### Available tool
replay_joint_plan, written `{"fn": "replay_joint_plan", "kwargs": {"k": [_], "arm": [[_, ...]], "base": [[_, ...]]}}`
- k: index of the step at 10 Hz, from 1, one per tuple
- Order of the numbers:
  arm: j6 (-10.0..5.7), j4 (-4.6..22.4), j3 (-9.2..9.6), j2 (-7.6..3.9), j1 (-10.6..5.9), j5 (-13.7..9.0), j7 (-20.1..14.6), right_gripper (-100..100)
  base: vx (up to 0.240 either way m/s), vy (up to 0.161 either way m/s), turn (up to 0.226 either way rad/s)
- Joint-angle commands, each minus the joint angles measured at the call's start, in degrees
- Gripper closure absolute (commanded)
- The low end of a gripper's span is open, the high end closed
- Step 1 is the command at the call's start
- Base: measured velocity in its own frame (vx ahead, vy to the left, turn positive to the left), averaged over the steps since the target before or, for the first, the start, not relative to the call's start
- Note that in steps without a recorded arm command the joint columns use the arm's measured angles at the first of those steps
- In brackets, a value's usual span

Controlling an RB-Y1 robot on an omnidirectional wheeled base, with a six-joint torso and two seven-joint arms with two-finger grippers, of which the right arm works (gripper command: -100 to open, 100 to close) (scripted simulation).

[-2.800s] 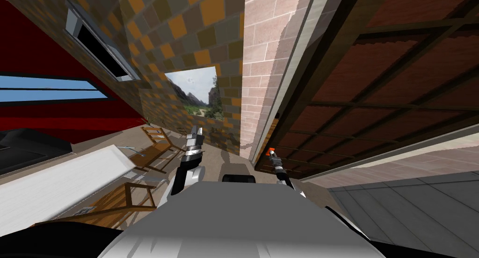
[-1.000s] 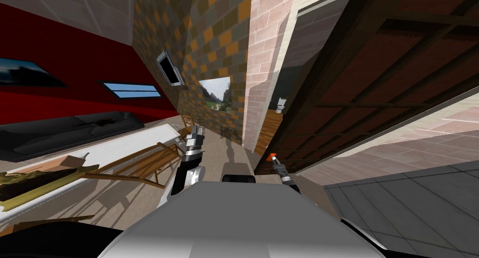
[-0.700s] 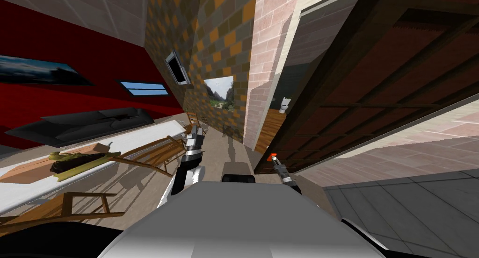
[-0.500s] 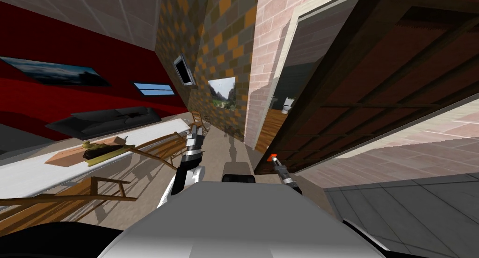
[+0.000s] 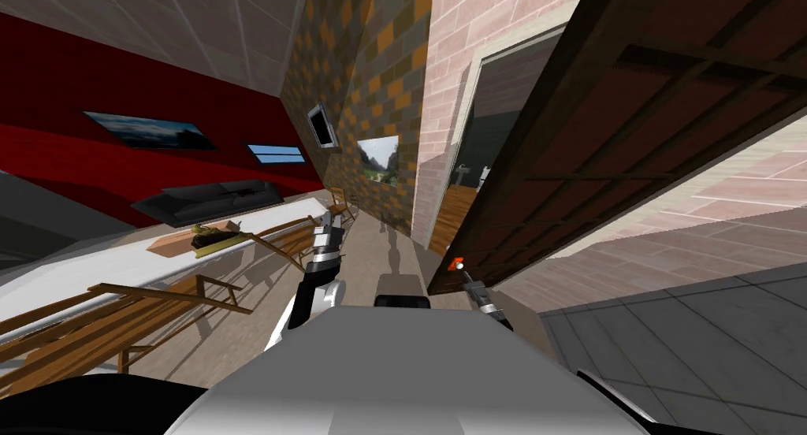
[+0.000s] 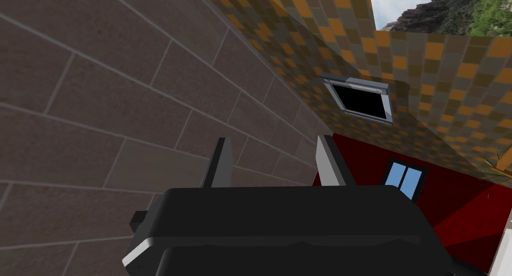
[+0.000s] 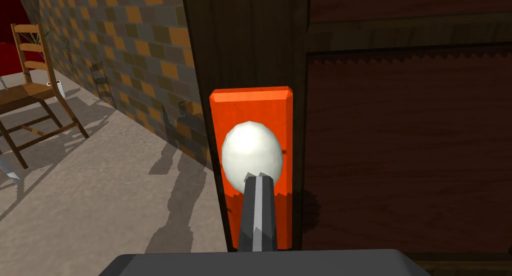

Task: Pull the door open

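At 9 o'clock a red wall (image 5: 47, 162) carries a framed picture (image 5: 150, 131) and a narrow window (image 5: 276, 153), with a dark sofa (image 5: 209, 200) below. Nearer, a long white worktop (image 5: 94, 269) holds a wooden board (image 5: 177, 241). Wooden chairs (image 5: 158, 296) stand along it on the beige floor (image 5: 362, 257). The left end effector (image 5: 329, 230) hangs at 11 o'clock, fingers spread with nothing between them. At 12 o'clock runs a checkered orange and grey wall (image 5: 355, 68) with a landscape picture (image 5: 379, 161), then a pink brick wall (image 5: 449, 83) and an open doorway (image 5: 465, 178). The dark brown panelled door (image 5: 630, 115) stands swung out of its frame at 1 o'clock. Its edge bears an orange plate (image 7: 250, 108) with a white knob (image 7: 251, 150). The right end effector (image 7: 257, 180) has its fingers drawn together, tips at the knob's lower edge. Grey floor tiles (image 5: 678, 336) lie at 3 o'clock.
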Motion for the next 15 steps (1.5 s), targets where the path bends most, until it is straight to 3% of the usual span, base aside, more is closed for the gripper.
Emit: {"fn": "replay_joint_plan", "kwargs": {"k": [1, 4, 5, 10, 11, 12, 15], "arm": [[-0.30, -1.28, -0.07, -0.54, 1.16, -0.20, 0.19, -100], [-1.30, -1.25, -0.03, -0.80, 1.96, -0.33, 0.12, -100], [-0.93, -1.28, -0.04, -0.78, 1.72, -0.30, 0.12, -100], [2.04, -1.24, -1.43, 0.47, -0.54, -0.89, 0.95, -100], [1.23, -0.38, -1.22, 0.55, -0.67, -0.76, 0.62, -100], [1.23, -0.38, -1.22, 0.55, -0.67, -0.76, 0.62, 100], [1.23, -0.38, -1.22, 0.55, -0.67, -0.76, 0.62, 100]], "base": [[-0.180, -0.010, -0.100], [-0.179, 0.007, -0.056], [-0.093, 0.020, -0.025], [0.222, 0.034, 0.066], [0.104, 0.020, -0.010], [-0.013, 0.001, 0.004], [-0.028, -0.012, 0.007]]}}
